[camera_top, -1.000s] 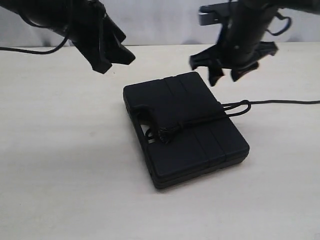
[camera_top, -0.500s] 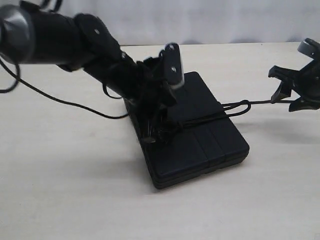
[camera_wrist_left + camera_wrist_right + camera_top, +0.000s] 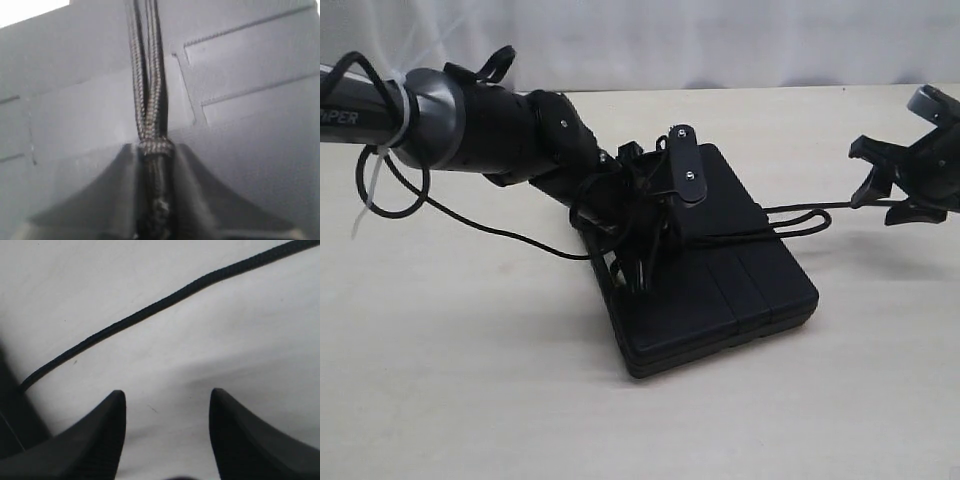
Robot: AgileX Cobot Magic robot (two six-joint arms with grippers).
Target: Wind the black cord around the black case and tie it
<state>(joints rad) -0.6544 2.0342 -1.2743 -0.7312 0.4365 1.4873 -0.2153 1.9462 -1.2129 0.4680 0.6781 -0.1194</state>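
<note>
Case (image 3: 720, 290): flat on worktop (image 3: 460, 380), centre.
Cord (image 3: 798, 216): crosses the case top, loops off its right edge and trails right over the worktop.
Left gripper (image 3: 155, 152): pinched onto the cord's knotted part at the case's left edge.
Right gripper (image 3: 167, 402): spread wide, holding nothing. The trailing cord lies just past its fingertips.

table (image 3: 460, 400): pale beige, matte | backdrop (image 3: 740, 40): plain whitish wall behind

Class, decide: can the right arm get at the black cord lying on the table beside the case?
Probably yes: its open end effector hangs beside the black cord, with nothing between them.
</note>
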